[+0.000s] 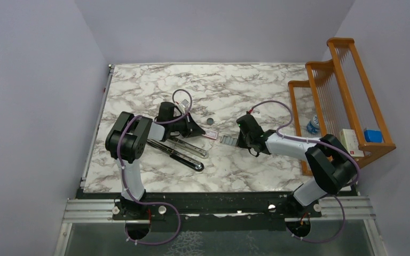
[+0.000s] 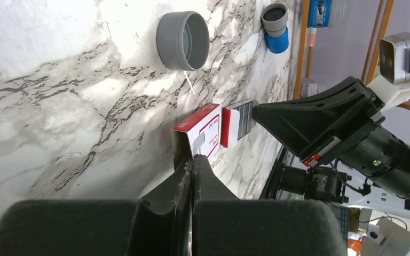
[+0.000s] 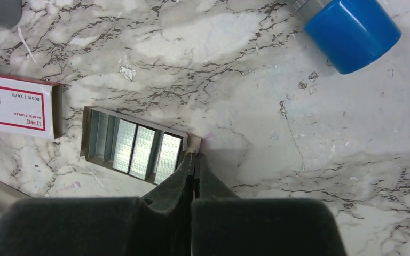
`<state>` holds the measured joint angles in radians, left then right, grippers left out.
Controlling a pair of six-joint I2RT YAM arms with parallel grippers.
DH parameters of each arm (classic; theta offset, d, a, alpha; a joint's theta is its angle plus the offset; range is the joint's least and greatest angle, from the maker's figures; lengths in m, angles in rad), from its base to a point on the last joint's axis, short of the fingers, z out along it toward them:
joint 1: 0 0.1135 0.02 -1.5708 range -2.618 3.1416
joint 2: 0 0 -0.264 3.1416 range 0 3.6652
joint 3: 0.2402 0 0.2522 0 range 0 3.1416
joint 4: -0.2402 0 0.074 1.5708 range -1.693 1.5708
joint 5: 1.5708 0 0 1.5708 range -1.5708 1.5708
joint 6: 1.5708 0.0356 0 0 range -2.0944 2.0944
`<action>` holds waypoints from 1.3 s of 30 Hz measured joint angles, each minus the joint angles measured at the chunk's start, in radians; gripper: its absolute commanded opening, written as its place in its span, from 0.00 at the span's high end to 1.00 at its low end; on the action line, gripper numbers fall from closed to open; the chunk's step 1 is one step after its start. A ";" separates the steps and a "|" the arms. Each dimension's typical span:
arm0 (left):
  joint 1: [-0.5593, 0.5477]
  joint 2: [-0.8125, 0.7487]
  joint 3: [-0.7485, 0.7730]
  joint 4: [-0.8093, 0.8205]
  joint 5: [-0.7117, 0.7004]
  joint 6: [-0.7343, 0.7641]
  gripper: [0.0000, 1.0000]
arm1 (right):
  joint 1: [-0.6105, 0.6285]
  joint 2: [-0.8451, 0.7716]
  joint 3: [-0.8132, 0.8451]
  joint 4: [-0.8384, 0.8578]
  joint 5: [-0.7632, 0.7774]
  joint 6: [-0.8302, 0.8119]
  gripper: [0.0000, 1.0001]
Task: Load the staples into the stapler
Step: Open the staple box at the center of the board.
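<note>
The staples (image 3: 139, 149) are lying as a few silvery strips side by side in the small tray (image 3: 97, 140), filling the half nearer the right gripper (image 3: 194, 162). That gripper is pinching the tray's end wall with its fingers closed tight. The tray is sitting on the table (image 1: 245, 85), fully out of the white-and-red sleeve (image 3: 16, 104) and just beside its open end. The left gripper (image 2: 193, 165) is also closed, and appears to be nipping the sleeve's near edge. The stapler (image 1: 177, 151) is lying opened out beyond it, near the left arm and only a short way from the tray.

The grip is the weak point. The tray wall is thin, so the tray may be slipping or twisting out as soon as it is lifted. If it tips toward its empty half, the strips may be sliding and spilling onto the table, where flat strips are hard to pick up. Any strip getting squeezed across its length is likely to snap. The left arm is also standing close beside the stapler, so a direct carry risks a bump.
</note>
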<state>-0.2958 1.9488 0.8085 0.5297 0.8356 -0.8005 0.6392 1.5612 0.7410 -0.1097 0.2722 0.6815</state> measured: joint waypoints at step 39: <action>0.040 -0.140 0.325 -0.589 -0.287 0.379 0.33 | 0.000 -0.270 -0.006 0.010 0.008 -0.173 0.72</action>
<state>-0.2562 1.8088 1.1339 -0.0593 0.5488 -0.4213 0.6392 1.2915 0.7353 -0.0994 0.2806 0.5087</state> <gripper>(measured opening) 0.660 0.276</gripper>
